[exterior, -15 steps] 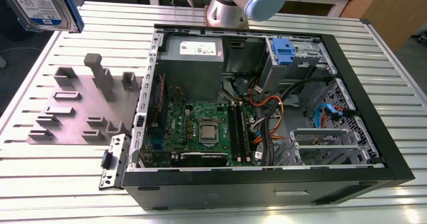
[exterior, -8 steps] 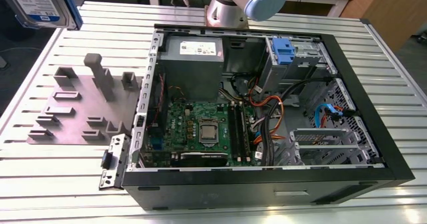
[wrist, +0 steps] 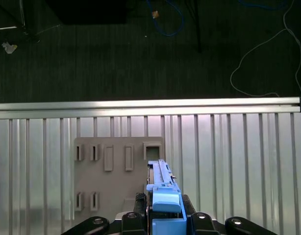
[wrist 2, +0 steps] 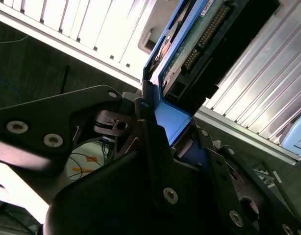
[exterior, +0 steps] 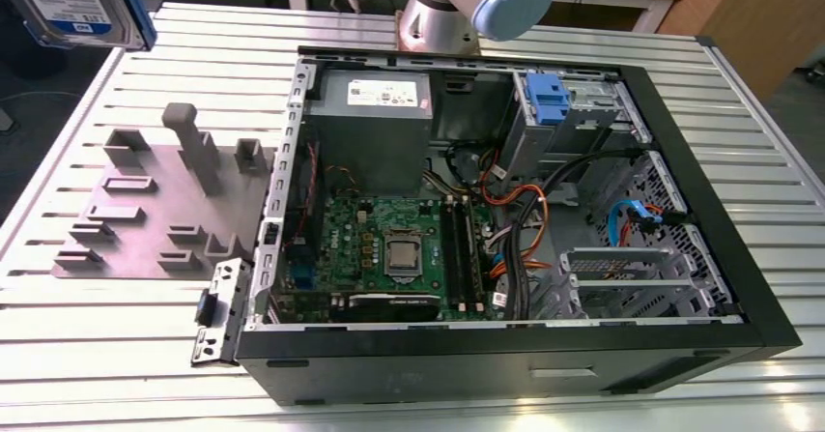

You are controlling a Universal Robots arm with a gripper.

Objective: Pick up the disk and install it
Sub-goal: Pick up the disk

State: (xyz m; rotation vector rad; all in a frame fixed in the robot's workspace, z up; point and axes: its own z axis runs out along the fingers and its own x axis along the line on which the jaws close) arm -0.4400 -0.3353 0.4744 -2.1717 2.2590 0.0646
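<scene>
The disk [exterior: 71, 2] hangs high above the table's far corner at the exterior view's left, its white-and-blue label and blue rail showing. In the first wrist view the disk [wrist: 162, 183] is seen edge-on, standing over the grey holder plate [wrist: 113, 181], with my gripper [wrist: 165, 218] shut on its blue rail end. In the second wrist view the disk [wrist 2: 199, 44] shows its circuit-board side and connector, and the gripper [wrist 2: 172, 132] clamps the blue rail between black fingers [wrist 2: 145, 122].
An open computer case [exterior: 722, 248] lies on the slatted metal table [exterior: 103, 355], with a motherboard, cables and a drive bay with a blue latch [exterior: 547, 99]. The grey holder plate [exterior: 155, 200] with upright pegs lies beside the case. The arm's base [exterior: 439, 21] stands behind.
</scene>
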